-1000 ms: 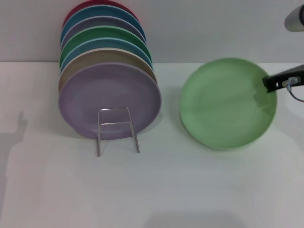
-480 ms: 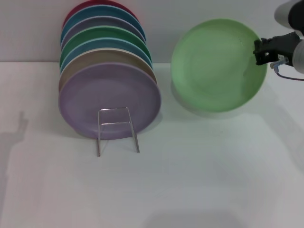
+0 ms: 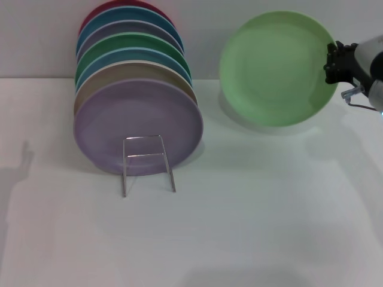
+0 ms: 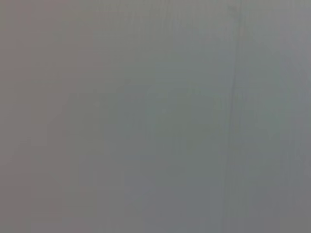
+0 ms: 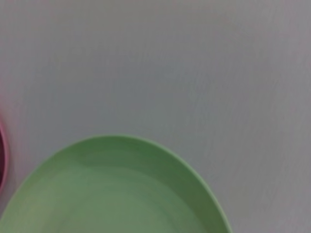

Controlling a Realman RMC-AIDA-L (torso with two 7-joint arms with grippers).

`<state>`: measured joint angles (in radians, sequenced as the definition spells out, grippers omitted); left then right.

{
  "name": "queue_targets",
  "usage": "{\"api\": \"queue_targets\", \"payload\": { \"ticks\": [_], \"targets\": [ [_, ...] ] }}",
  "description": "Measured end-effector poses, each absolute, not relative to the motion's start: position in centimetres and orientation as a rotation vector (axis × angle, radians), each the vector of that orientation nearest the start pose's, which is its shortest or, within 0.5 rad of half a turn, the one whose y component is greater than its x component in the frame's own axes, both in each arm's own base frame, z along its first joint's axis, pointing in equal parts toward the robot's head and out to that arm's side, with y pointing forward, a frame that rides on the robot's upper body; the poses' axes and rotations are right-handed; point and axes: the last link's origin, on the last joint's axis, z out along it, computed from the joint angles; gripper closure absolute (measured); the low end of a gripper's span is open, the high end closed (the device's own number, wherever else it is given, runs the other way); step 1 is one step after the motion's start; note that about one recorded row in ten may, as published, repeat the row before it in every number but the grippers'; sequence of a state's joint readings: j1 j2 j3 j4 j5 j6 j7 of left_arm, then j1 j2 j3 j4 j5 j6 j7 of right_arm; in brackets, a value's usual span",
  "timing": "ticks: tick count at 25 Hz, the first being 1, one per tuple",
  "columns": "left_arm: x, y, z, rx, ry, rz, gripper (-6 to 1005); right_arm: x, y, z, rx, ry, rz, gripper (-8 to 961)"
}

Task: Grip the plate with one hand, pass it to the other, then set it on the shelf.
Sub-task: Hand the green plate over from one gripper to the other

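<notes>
My right gripper (image 3: pixel 333 62) is shut on the right rim of the light-green plate (image 3: pixel 275 69) and holds it tilted up in the air at the upper right, clear of the table. The plate also fills the lower part of the right wrist view (image 5: pixel 112 194). The silver wire shelf (image 3: pixel 148 162) stands on the table at centre left, its front loops bare. My left gripper is out of view; the left wrist view shows only a plain grey surface.
Several plates stand on edge in the shelf's rear slots, with a lavender plate (image 3: pixel 137 127) in front and green, blue and red ones behind. White table (image 3: pixel 251 227) spreads before me, with a grey wall behind.
My right gripper has lifted the light-green plate off the table, up and slightly back, and tipped it more upright. The rack and stacked plates have not moved.
</notes>
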<state>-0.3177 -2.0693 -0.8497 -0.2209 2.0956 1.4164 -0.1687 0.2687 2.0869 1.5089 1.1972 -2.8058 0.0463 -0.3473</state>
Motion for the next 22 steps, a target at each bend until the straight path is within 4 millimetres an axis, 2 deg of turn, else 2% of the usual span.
{"api": "queue_targets", "payload": {
  "ticks": [5, 13, 22],
  "targets": [
    [-33.9, 28.8, 3.0, -1.271, -0.498, -0.905, 198, 24.8, 39.5, 1.1, -1.719, 0.422, 0.382, 933],
    [-33.5, 27.0, 4.0, -1.222, -0.500, -1.078, 198, 27.5, 37.2, 0.2, -1.617, 0.394, 0.560, 934],
    [-32.9, 25.0, 3.1, -1.288, -0.521, -1.187, 198, 29.8, 32.8, -0.5, -1.524, 0.361, 0.676, 933]
  ]
}}
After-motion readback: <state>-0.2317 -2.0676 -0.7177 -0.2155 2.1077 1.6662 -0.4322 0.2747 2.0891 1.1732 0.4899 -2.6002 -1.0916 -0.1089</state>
